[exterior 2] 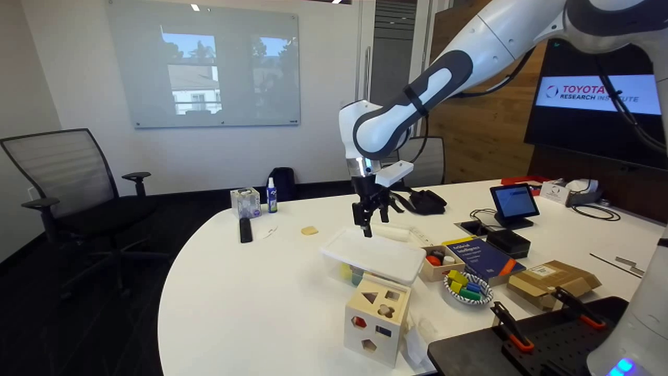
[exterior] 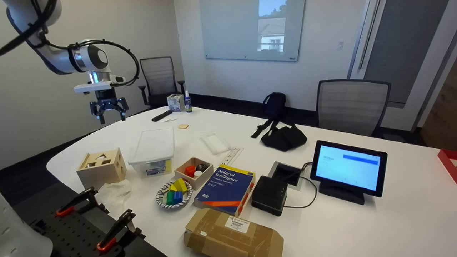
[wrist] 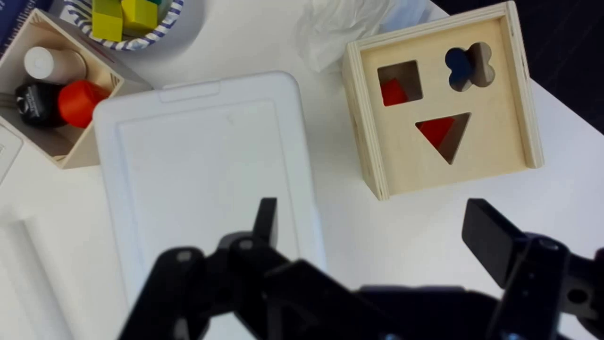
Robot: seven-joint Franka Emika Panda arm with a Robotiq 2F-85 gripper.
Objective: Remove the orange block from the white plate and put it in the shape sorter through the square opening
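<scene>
Orange block: can't tell for sure where it is.

Containers, big to small: translucent tub [exterior: 142, 170], white lid [wrist: 198, 179] on, colours showing at the wall, too vague to ID. Shape sorter [wrist: 398, 151] just beside it, not touching; red piece [wrist: 393, 92] visible thru the sq. opening [wrist: 406, 79], more red thru the triangle hole [wrist: 445, 133], dk blue piece [wrist: 458, 67] thru the clover hole [wrist: 470, 66]. Wooden box [wrist: 132, 89] on the tub's other side, holding red-orange rounded piece [wrist: 78, 104], black round thing [wrist: 37, 101], white cylinder [wrist: 59, 65]. White plate [wrist: 132, 45], striped rim, near that box: yellow pieces [exterior: 180, 184], green piece [exterior: 170, 197], blue piece [exterior: 177, 197].

Around: white table [exterior 2: 250, 292] under it all. Cardboard package [exterior: 228, 237] near plate, well apart from sorter. Blue book [exterior: 222, 189] flat btwn package & wooden box, just beside plate. Gripper [exterior: 113, 119] hangs above table, fingers wide apart; bare tabletop & tub edge show in the gap, wrist view. Crumpled white wrap [exterior: 114, 194] on the table btwn plate & sorter, close to the latter, in the way at table level.

Block's facing & long axis: can't tell; can't say whether any red or red-orange piece is it. Sorter stands upright, approx. as wide as deep, sq. opening facing up.
</scene>
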